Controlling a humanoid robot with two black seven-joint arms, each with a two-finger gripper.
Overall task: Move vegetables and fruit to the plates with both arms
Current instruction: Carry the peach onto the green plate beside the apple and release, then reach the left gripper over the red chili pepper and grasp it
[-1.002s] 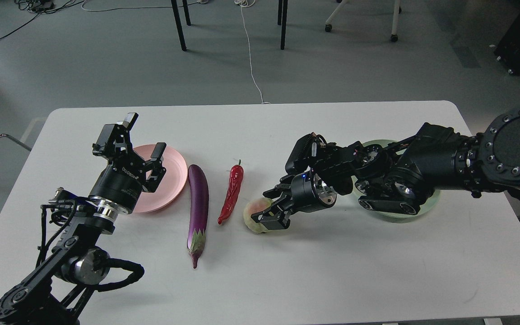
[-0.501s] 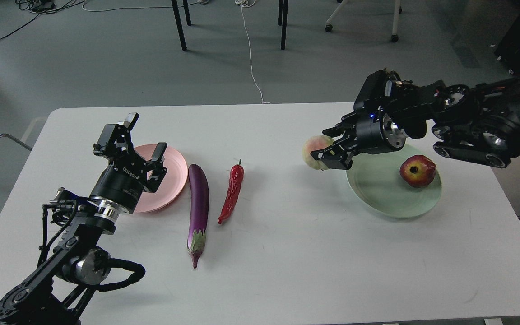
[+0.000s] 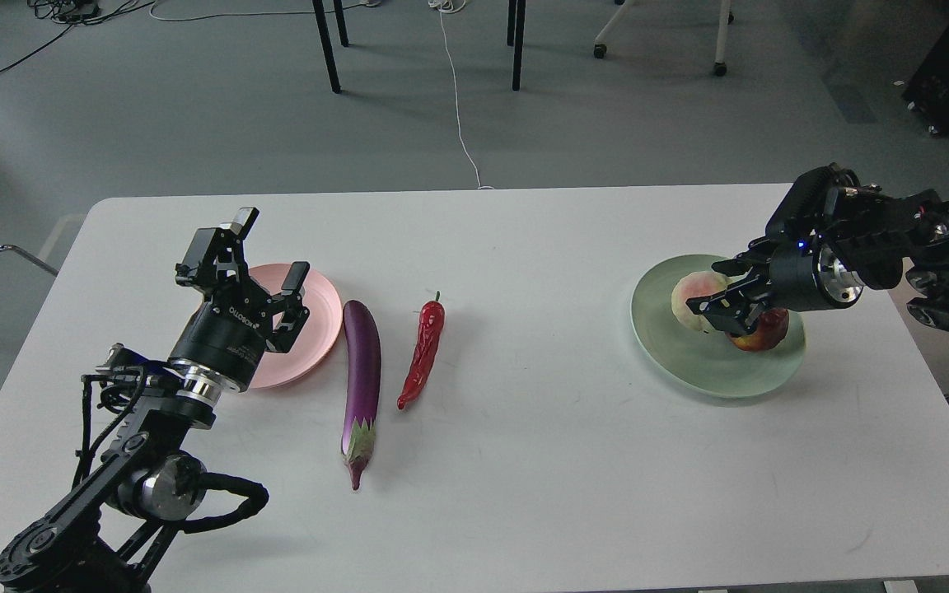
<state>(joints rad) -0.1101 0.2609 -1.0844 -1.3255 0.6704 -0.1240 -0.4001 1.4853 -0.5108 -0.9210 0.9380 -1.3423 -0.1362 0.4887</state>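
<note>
The right gripper [image 3: 709,301] reaches in from the right over the pale green plate [image 3: 672,350], its two black fingers clasped on either side of the peach [image 3: 693,295], which sits between them above the plate's left half. Just behind the fingers, the pomegranate [image 3: 763,333] lies on the same plate, partly hidden by the gripper. The left gripper [image 3: 264,255] stands raised in front of the pale pink plate [image 3: 318,317] with its fingers spread apart and nothing between them. The eggplant [image 3: 362,371] lies on the white table [image 3: 524,461] just right of the pink plate, and the chili pepper [image 3: 423,352] lies beside it.
</note>
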